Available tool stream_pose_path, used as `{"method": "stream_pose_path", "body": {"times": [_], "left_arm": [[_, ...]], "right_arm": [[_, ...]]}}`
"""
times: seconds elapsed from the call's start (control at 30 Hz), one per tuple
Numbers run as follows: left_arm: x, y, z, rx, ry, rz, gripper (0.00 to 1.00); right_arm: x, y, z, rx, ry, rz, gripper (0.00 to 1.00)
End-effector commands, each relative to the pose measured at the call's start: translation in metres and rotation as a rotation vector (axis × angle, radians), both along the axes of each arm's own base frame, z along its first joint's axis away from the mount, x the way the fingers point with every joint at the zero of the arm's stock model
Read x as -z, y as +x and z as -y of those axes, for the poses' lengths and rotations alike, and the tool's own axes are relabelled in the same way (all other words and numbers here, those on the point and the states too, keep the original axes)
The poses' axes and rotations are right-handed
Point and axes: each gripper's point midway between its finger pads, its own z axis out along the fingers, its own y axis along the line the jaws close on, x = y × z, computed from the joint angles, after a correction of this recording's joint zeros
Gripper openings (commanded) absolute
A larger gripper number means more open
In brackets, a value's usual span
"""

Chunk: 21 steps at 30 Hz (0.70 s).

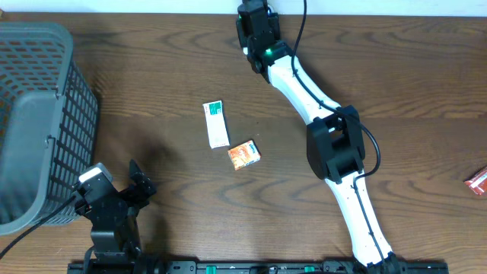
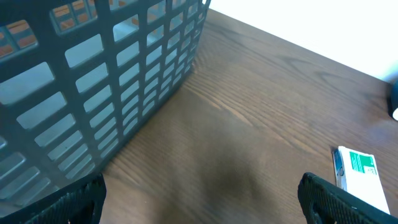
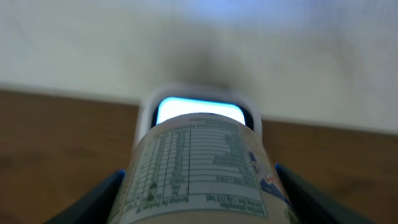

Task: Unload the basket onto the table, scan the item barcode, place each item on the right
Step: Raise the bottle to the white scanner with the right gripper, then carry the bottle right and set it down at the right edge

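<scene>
- The right gripper (image 3: 202, 194) is reaching to the far edge of the table (image 1: 396, 76), top centre in the overhead view, with its arm stretching diagonally across the wood.
- Its fingers (image 3: 102, 198) are pressing in on both sides of a round labelled container (image 3: 196, 165), so the claw is clamped on that item.
- The container is lying with its printed panel facing up toward the wrist camera (the small print is reading like a nutrition table, too blurred to make out).
- Just beyond the container's far end, a white scanner (image 3: 144, 115) is showing a lit pale-blue window, and the container is partly covering it.
- The left gripper (image 2: 202, 186) is hovering low at the near left corner of the table, with its jaws standing wide apart and nothing between them.
- A grey mesh basket (image 1: 46, 114) is sitting at the left edge, just beside that gripper.
- A white and green box (image 1: 216, 124) is lying flat near the table's middle, with a small orange box (image 1: 243, 154) close beside it, not touching.
- A red packet (image 1: 478, 183) is showing at the right edge, partly cut off.
</scene>
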Motion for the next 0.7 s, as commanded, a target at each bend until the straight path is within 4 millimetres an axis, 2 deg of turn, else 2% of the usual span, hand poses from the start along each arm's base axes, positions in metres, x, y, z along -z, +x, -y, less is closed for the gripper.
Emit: {"method": "stream_pose_path", "body": {"times": [0.0,0.13,0.2,0.27,0.4,0.5,0.67], "left_arm": [[0.0,0.0,-0.001,-0.009,-0.003,0.004,0.99],[0.0,0.0,-0.001,-0.009,-0.003,0.004,0.99],[0.0,0.0,-0.001,-0.009,-0.003,0.004,0.99],[0.0,0.0,-0.001,-0.009,-0.003,0.004,0.99],[0.0,0.0,-0.001,-0.009,-0.003,0.004,0.99],[0.0,0.0,-0.001,-0.009,-0.003,0.004,0.99],[0.0,0.0,-0.001,-0.009,-0.003,0.004,0.99]], "right_arm": [[-0.103,-0.012,0.019,0.039,-0.011,0.095,0.55],[-0.141,-0.049,0.059,0.07,-0.071,-0.016,0.54],[-0.145,-0.064,0.085,0.102,-0.093,-0.081,0.52],[-0.141,-0.078,0.114,0.153,-0.108,-0.159,0.5],[-0.113,-0.101,0.184,0.289,-0.133,-0.341,0.51],[-0.084,-0.116,0.243,0.426,-0.115,-0.47,0.5],[-0.034,-0.139,0.328,0.57,-0.073,-0.656,0.51]]}}
